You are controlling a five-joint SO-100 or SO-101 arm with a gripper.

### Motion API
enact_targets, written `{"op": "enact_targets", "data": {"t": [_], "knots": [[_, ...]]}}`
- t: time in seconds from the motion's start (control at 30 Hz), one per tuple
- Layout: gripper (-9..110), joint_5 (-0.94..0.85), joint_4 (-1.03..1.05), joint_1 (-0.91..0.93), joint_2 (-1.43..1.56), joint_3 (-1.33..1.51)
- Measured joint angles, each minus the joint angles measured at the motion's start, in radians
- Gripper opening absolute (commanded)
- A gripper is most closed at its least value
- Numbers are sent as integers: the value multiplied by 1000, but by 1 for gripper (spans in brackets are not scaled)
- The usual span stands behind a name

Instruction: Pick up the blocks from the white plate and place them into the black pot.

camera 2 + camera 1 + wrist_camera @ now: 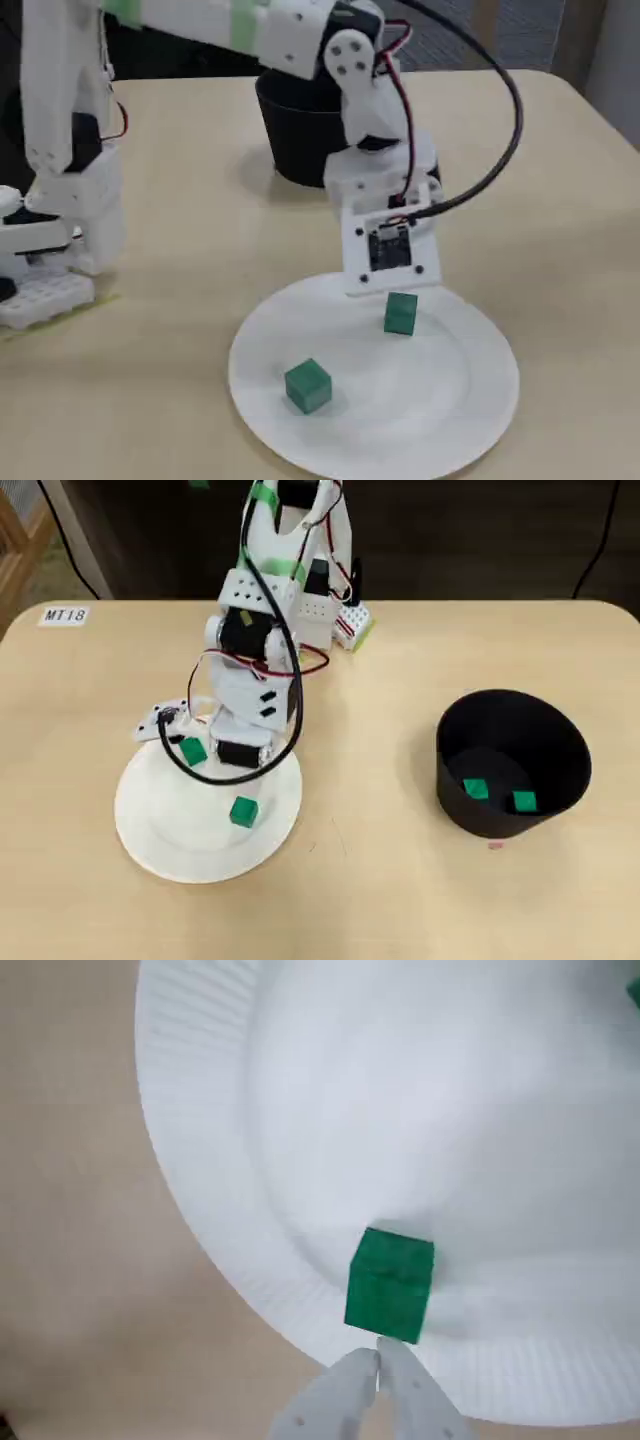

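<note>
Two green blocks lie on the white plate (150, 830). One block (192, 750) (401, 312) sits near the plate's rim, right under my wrist. The other block (243, 811) (307, 385) lies apart from it on the flat of the plate. In the wrist view my gripper (378, 1362) is shut with nothing in it, its tips just short of the near block (390, 1283) and above the plate's ribbed rim (200, 1210). A sliver of the other block (634, 995) shows at the right edge. The black pot (560, 740) (290, 140) holds two more blocks (475, 789) (523, 801).
The arm's base (325, 600) stands at the table's back edge on a small white and green brick mount (352, 625) (45, 295). A black cable (290, 680) loops around the arm. A label reading MT18 (65, 615) is stuck at the table's back left corner.
</note>
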Motion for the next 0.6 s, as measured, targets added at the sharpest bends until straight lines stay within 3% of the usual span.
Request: {"op": "enact_targets", "data": {"t": [0.13,0.37,0.6], "knots": [[-2,0,61,6,-71,-130],[18,-25,140,26,-110,-196],[21,-46,192,32,-144,-201]]}}
